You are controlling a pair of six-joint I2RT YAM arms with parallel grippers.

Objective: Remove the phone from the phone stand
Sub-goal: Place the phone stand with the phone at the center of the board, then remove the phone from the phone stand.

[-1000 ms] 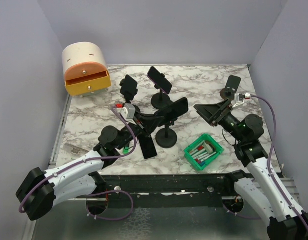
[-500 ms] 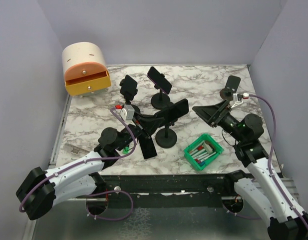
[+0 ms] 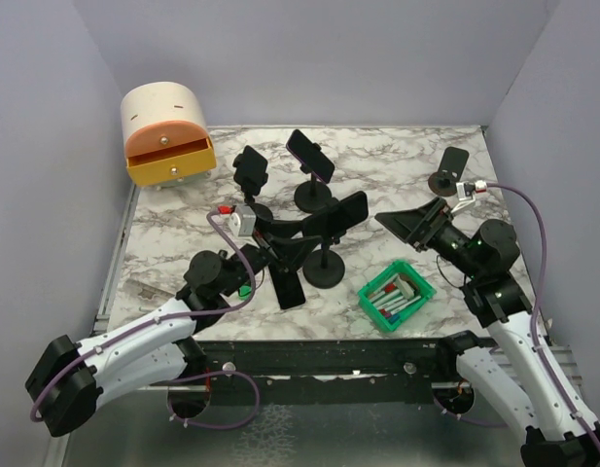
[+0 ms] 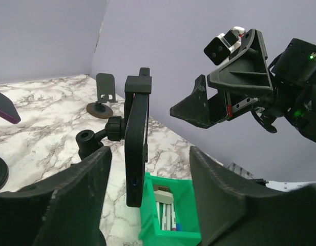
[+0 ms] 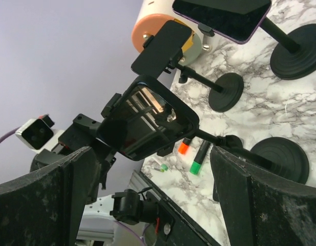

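A black phone [image 3: 343,214] sits clamped in the phone stand [image 3: 326,270] at the table's middle. My left gripper [image 3: 301,241] is just left of it, open. In the left wrist view the phone [image 4: 136,143] stands edge-on between the two fingers, nearer the left one, with a gap on each side and my left gripper [image 4: 150,164] not touching it. My right gripper [image 3: 397,226] hovers to the phone's right, open wide and empty. In the right wrist view the phone's dark screen [image 5: 147,120] faces my right gripper [image 5: 150,159], some way off.
A green bin [image 3: 397,295] of markers stands right of the stand's base. Another black phone [image 3: 289,289] lies flat near the front. Two more phones on stands [image 3: 309,156] [image 3: 250,169] are behind, a small empty stand [image 3: 451,165] far right, an orange drawer unit [image 3: 166,131] back left.
My left gripper's jaws have spread apart around the phone, and the arm has barely moved. The right arm has barely moved.
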